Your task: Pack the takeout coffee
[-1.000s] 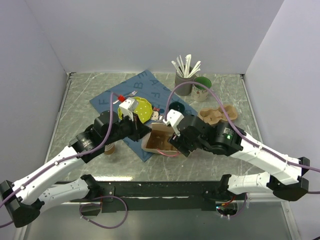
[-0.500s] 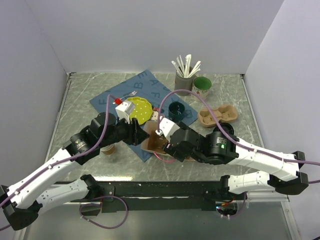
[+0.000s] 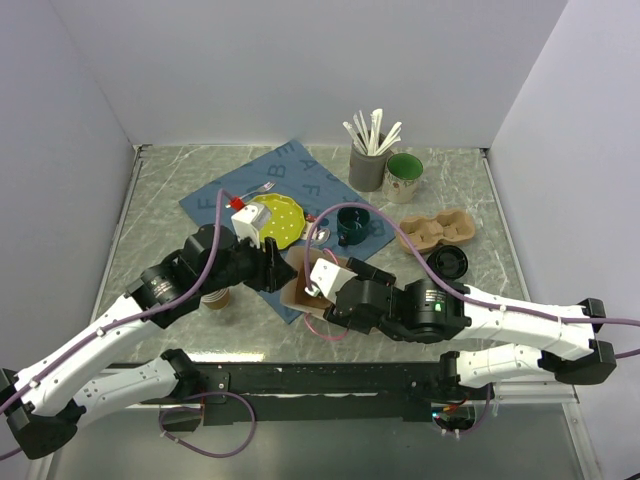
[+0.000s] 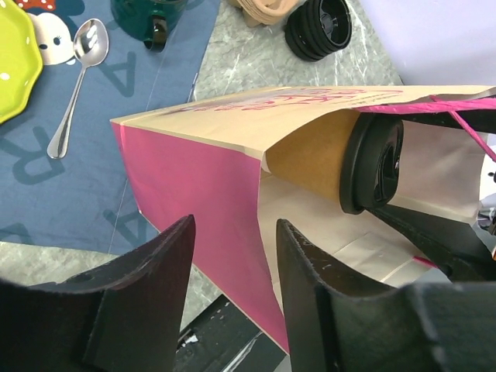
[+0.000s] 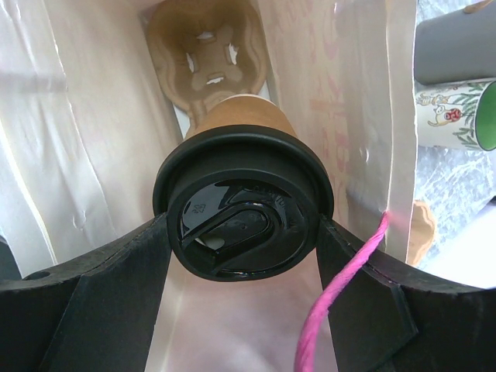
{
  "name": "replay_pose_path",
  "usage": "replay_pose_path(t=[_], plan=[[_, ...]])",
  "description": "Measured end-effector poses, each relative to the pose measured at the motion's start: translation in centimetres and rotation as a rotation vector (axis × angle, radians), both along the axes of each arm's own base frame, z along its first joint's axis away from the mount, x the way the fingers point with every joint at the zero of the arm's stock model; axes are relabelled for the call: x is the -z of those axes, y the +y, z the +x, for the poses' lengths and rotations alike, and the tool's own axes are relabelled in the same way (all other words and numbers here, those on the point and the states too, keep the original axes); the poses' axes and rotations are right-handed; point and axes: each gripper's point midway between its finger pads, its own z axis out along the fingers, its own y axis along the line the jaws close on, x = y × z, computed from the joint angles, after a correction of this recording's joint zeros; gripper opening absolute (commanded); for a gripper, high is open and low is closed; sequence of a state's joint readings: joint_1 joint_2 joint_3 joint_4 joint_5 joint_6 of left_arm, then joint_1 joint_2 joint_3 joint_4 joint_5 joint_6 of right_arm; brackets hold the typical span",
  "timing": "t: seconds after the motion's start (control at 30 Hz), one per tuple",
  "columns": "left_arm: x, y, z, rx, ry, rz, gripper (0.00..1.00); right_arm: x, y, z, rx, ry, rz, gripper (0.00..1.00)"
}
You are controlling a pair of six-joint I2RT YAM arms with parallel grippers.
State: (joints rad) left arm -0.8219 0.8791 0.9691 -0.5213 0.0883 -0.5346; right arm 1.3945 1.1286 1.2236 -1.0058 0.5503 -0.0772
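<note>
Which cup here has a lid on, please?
The brown takeout coffee in the right gripper, inside the paper bag; the dark mug, the green-lined mug and the grey utensil cup are open.

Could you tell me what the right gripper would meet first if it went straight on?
Probably the cup carrier at the bottom of the paper bag; the coffee cup the right gripper holds would touch first, though depth is unclear.
</note>
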Motion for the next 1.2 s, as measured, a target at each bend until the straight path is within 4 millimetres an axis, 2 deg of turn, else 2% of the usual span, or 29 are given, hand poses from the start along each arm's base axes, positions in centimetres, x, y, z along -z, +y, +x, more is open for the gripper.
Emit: replay_pose_path(t=[0.03,0.07,0.17,0.27,0.33,0.47,0.6,0.63,0.77,0.87,0.97,1.2], plan=[[0.0,0.0,0.0,-0.002,0.000,0.001,0.41,0.0,0.0,0.0,0.000,-0.004,-0.001,0.44],[0.0,0.0,0.1,-0.002,-0.001,0.002,0.26,-0.1,0.0,0.1,0.000,-0.006,-0.001,0.44],[0.0,-0.1,0.1,0.004,-0.003,0.000,0.10,-0.1,0.0,0.2,-0.005,-0.016,-0.008,0.44],[-0.7,-0.5,0.0,0.026,-0.027,-0.022,0.01,-0.3,0.0,0.4,-0.019,-0.034,-0.017,0.44],[-0.9,-0.7,-0.1,0.041,-0.054,-0.054,0.01,-0.6,0.2,0.6,-0.035,-0.053,-0.027,0.43],[0.0,-0.3,-0.9,0.071,-0.109,-0.090,0.01,-0.7,1.4,1.3,-0.083,-0.102,-0.057,0.43],[-0.9,-0.5,-0.9,0.096,-0.183,-0.118,0.01,-0.2,2.3,1.7,-0.105,-0.124,-0.096,0.42],[-1.2,-0.7,-0.8,0.104,-0.203,-0.132,0.02,-0.1,2.4,1.8,-0.106,-0.124,-0.102,0.42],[-0.2,-0.7,-1.2,0.122,-0.226,-0.149,0.46,0.3,2.2,1.6,-0.093,-0.111,-0.100,0.41],[0.4,-0.4,-1.3,0.116,-0.211,-0.135,0.56,1.5,1.7,1.0,-0.087,-0.093,-0.115,0.41],[0.7,0.2,-1.5,0.103,-0.190,-0.107,0.60,2.6,1.4,0.4,-0.086,-0.074,-0.130,0.40],[0.0,1.3,-1.9,0.063,-0.135,-0.074,0.57,2.9,1.7,-0.9,-0.056,-0.065,-0.096,0.40]])
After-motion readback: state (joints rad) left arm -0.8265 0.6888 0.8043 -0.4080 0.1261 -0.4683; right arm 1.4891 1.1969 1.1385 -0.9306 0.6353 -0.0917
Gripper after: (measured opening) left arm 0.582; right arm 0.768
